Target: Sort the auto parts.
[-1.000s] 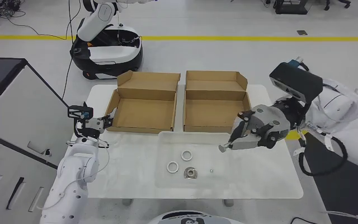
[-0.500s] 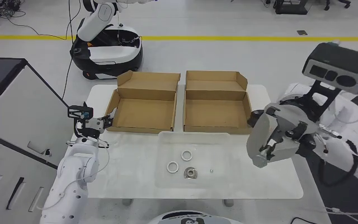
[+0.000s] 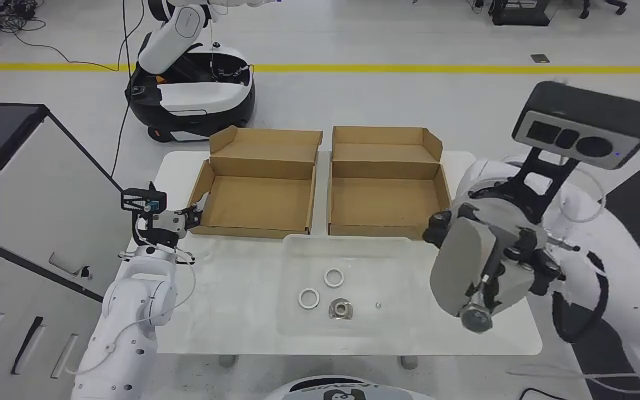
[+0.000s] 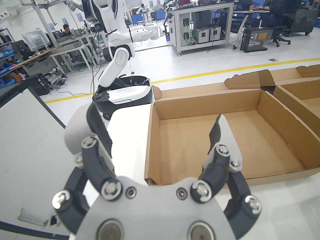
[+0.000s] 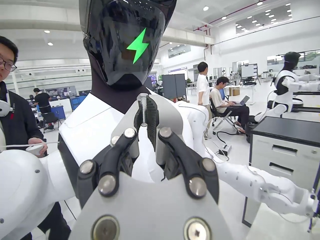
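My right gripper is shut on a threaded steel bolt and points up at the robot's head. The right arm is raised over the right end of the table. A clear tray at the table's middle holds two white rings, a metal part and a tiny piece. Two open cardboard boxes stand behind it. My left gripper is open and holds nothing, just left of the left box.
The white table has bare room left of the tray and along its front edge. Another robot on a wheeled base stands beyond the table's far left corner. A grey cabinet is at the left.
My right arm has swung away from the tray's right side, rising to the right and turning its gripper up toward the head. The left arm has not moved.
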Controlling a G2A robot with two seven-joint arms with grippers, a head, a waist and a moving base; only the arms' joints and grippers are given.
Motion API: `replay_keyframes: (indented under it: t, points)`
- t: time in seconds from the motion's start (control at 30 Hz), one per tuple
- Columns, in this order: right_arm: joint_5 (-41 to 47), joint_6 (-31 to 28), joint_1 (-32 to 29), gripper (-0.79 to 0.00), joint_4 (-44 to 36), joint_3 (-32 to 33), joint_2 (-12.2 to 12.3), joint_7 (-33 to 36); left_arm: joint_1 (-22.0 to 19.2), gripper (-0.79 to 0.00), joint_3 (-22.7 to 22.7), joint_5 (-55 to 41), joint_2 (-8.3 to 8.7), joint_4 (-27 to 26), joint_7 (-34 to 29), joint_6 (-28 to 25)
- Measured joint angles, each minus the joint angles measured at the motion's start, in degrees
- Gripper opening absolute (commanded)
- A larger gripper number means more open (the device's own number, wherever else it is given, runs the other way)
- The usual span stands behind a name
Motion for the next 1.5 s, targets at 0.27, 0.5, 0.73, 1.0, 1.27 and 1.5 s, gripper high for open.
replay_keyframes:
  t: [0.27,0.5,0.73,1.0,1.27,1.5]
  points:
    - [4.5,0.0,0.0,-0.785,0.1,-3.3,-4.7,0.0,0.0,0.000,0.0,0.0,0.00,0.0,0.0,0.0]
    - [5.3,0.0,-0.5,-0.785,0.5,-3.7,-5.6,0.0,0.0,0.000,0.0,0.0,0.00,0.0,0.0,0.0]
    - [5.3,0.0,-0.5,-0.785,0.5,-3.7,-5.6,0.0,0.0,0.000,0.0,0.0,0.00,0.0,0.0,0.0]
    - [4.6,2.7,-3.3,-0.785,-0.2,-3.1,-6.1,-3.4,0.0,0.000,0.0,0.0,0.00,0.0,0.0,0.0]
    - [8.4,5.1,-8.9,-0.785,0.4,-3.1,-7.5,-4.8,0.0,0.000,0.0,0.0,0.00,0.0,0.0,0.0]
    - [11.0,6.3,-12.3,-0.785,1.0,-2.7,-8.8,-2.8,0.0,0.000,0.0,0.0,0.00,0.0,0.0,0.0]
